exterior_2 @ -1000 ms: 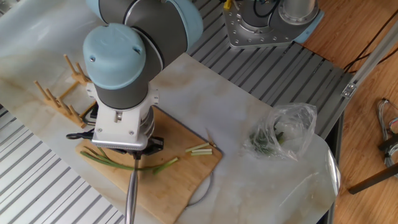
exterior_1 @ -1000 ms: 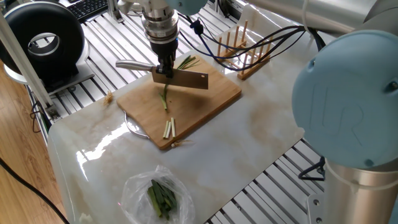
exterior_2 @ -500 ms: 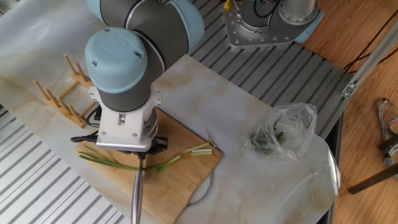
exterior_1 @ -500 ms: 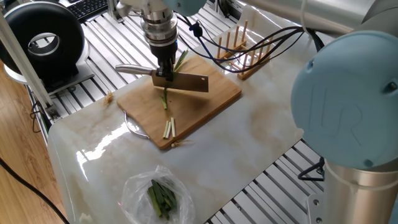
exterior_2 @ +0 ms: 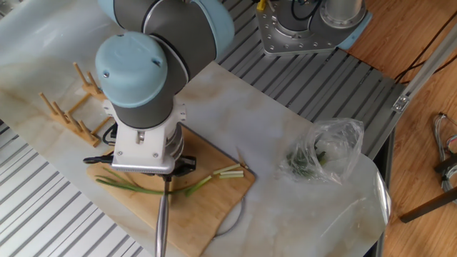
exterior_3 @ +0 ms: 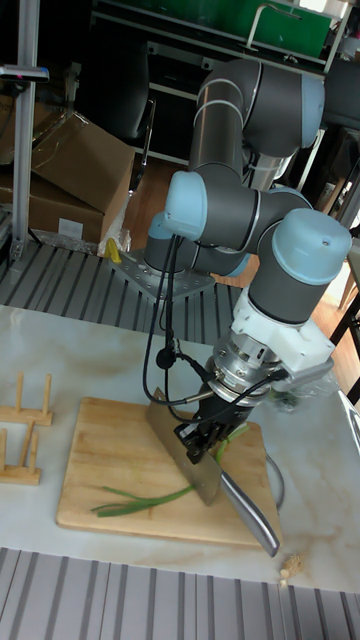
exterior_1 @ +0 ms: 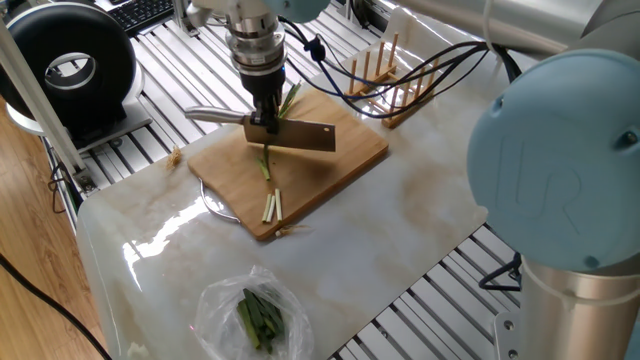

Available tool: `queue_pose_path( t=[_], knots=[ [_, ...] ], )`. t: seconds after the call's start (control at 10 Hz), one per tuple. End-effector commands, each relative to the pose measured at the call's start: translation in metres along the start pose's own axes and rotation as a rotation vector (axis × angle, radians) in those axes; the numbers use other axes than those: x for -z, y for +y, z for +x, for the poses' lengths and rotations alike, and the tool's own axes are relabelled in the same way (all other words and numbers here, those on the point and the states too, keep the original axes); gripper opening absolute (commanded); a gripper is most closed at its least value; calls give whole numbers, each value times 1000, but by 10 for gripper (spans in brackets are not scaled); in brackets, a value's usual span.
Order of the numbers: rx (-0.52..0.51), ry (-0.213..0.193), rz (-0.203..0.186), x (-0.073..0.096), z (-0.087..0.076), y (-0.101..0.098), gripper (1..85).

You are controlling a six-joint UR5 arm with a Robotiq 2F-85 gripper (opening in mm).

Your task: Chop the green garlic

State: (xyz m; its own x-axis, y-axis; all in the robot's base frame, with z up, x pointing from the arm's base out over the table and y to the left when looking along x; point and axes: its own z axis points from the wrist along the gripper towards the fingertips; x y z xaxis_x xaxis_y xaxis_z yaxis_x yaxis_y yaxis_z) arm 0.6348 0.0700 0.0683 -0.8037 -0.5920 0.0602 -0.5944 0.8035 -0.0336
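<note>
My gripper (exterior_1: 265,120) (exterior_3: 212,437) is shut on a kitchen knife (exterior_1: 300,137) and holds it edge down across the green garlic (exterior_1: 265,162). The knife's steel handle (exterior_2: 163,223) (exterior_3: 250,512) sticks out sideways. The thin stalk (exterior_2: 132,188) (exterior_3: 140,498) lies on the bamboo cutting board (exterior_1: 345,160), its leafy tips (exterior_1: 292,97) behind the blade. Short cut sticks (exterior_1: 272,206) (exterior_2: 230,170) lie near the board's front edge. In the other fixed view the wrist hides my fingers.
A clear plastic bag of dark green leaves (exterior_1: 255,315) (exterior_2: 321,155) lies on the marble top in front of the board. A wooden peg rack (exterior_1: 385,75) (exterior_2: 68,107) (exterior_3: 20,405) stands beside the board. A round black device (exterior_1: 70,65) sits off the table's corner.
The knife has shifted slightly along the stalk toward the cut sticks. The stalk's leafy end has swung a bit.
</note>
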Motion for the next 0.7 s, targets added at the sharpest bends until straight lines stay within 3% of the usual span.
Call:
queue_pose_path(
  t=[0.0,0.6],
  knots=[
    [-22,7,-27,3,3,7,13],
    [-68,34,-39,10,12,14,13]
  ],
)
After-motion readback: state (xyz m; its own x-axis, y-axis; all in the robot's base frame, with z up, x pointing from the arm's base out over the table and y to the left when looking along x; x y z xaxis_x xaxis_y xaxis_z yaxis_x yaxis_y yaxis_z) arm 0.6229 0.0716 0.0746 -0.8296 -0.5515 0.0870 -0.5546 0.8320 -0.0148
